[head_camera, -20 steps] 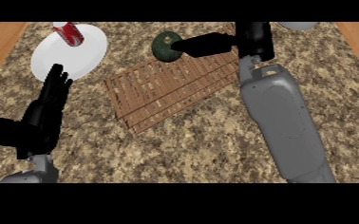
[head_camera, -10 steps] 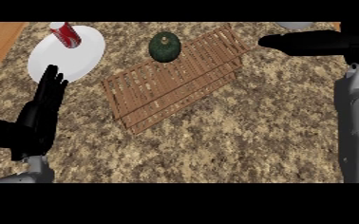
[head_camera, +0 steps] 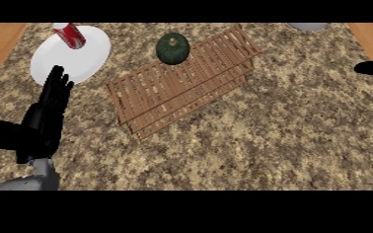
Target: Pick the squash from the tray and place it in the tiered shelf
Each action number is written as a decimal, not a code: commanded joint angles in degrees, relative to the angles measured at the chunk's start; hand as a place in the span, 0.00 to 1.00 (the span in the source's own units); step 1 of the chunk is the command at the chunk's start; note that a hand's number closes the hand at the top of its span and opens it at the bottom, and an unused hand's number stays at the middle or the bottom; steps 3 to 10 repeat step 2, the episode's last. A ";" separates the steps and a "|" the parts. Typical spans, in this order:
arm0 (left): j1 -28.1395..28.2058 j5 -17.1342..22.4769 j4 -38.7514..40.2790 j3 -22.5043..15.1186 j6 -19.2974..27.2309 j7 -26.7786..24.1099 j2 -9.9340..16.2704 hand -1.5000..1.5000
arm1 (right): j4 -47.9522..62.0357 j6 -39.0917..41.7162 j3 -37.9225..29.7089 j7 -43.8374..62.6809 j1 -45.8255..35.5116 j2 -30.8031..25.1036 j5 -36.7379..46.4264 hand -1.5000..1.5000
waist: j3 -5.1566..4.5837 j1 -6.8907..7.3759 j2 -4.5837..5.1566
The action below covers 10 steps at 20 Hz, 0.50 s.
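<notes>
A: The squash [head_camera: 172, 48] sits on the far edge of the slatted wooden shelf [head_camera: 182, 86], nothing holding it.

B: Your right hand [head_camera: 364, 68] barely shows at the right edge; fingers, can't tell. Left hand [head_camera: 45, 116] rests open, fingers straight, beside the white plate [head_camera: 69, 61] with the soda can [head_camera: 70, 34].

A: Check it's settled, you're likely done.
</notes>
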 commanded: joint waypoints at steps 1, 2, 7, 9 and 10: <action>-0.35 -1.94 -0.39 -1.62 1.33 0.27 -1.54 0.50 | -1.36 3.25 -3.63 -1.60 3.09 -2.36 -5.10 0.00 | -0.01 0.22 0.03; 1.82 3.15 -2.43 2.23 -3.29 0.71 1.90 0.50 | 0.88 4.20 -4.84 -1.59 2.83 -3.19 -6.58 0.00 | -0.01 0.40 0.02; 1.82 3.15 -2.43 2.23 -3.29 0.71 1.90 0.50 | 0.88 4.20 -4.84 -1.59 2.83 -3.19 -6.58 0.00 | -0.01 0.40 0.02; 1.82 3.15 -2.43 2.23 -3.29 0.71 1.90 0.50 | 0.88 4.20 -4.84 -1.59 2.83 -3.19 -6.58 0.00 | -0.01 0.40 0.02; 1.82 3.15 -2.43 2.23 -3.29 0.71 1.90 0.50 | 0.88 4.20 -4.84 -1.59 2.83 -3.19 -6.58 0.00 | -0.01 0.40 0.02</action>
